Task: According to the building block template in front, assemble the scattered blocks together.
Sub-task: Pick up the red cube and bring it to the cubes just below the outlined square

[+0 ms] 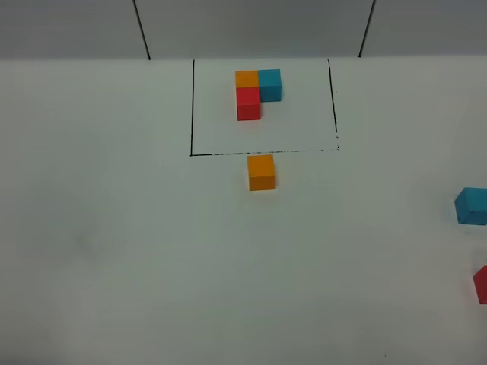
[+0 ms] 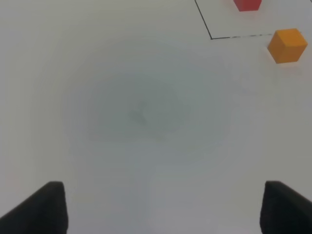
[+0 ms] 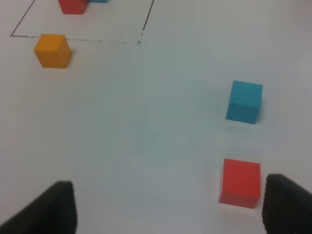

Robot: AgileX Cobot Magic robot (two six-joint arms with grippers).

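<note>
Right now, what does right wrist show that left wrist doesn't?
Only right wrist: the loose cyan-blue cube and the loose red cube, plus a sliver of the template's cyan-blue cube at the frame edge. Only left wrist: nothing extra. Both: the loose orange cube, the template's red cube and the black outline.

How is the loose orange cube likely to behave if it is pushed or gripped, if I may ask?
The orange cube looks rigid and flat-faced, so it should slide, not roll. Squat shape: tipping seems unlikely.
</note>
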